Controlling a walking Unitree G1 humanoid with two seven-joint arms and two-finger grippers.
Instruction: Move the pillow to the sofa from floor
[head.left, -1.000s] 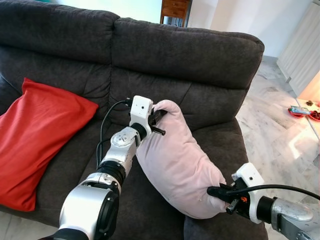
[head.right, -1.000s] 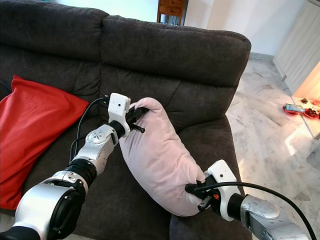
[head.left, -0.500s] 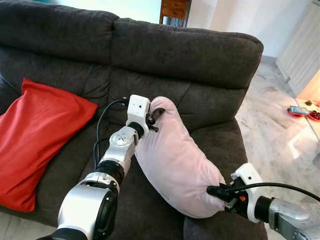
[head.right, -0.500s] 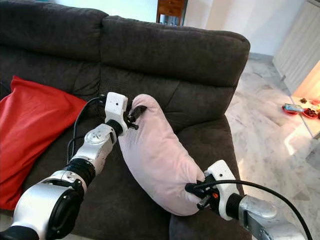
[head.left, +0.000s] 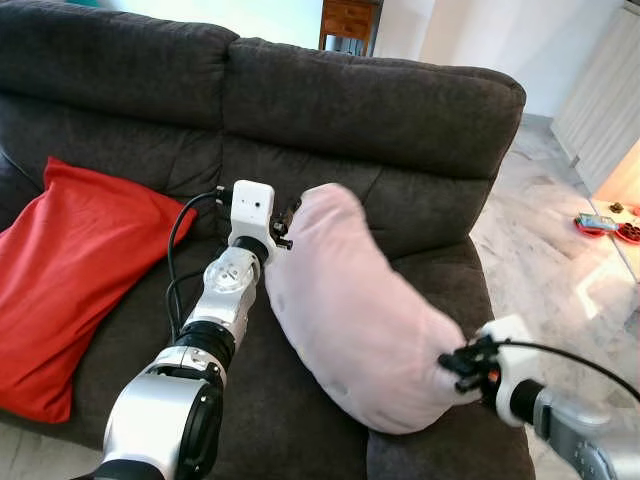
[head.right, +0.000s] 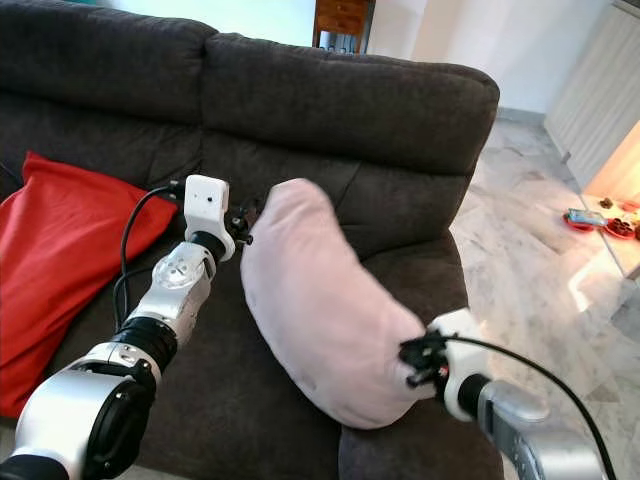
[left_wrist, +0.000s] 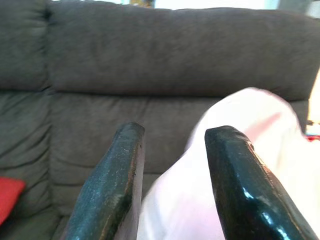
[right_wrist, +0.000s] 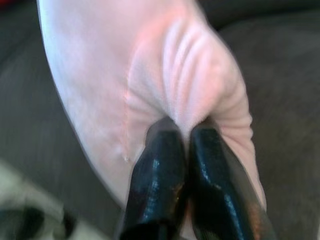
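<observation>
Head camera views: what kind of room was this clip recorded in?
Most likely a home living room. A dark grey fabric sofa takes up most of the view, with a red cushion and a pale pink pillow on its seat, pale marble-look floor tiles alongside and a wooden cabinet behind.

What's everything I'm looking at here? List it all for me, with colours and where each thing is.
sofa: one, dark grey, across the scene.
pink pillow: one, pale pink, standing tilted on the sofa's right seat against the backrest.
red pillow: one, red, leaning on the sofa's left side.
floor: pale marble, right of the sofa.
wooden cabinet: one, brown, behind the sofa.
left gripper: black fingers, open beside the pink pillow's upper end, apart from it.
right gripper: black fingers, pinching the pink pillow's lower corner.
</observation>
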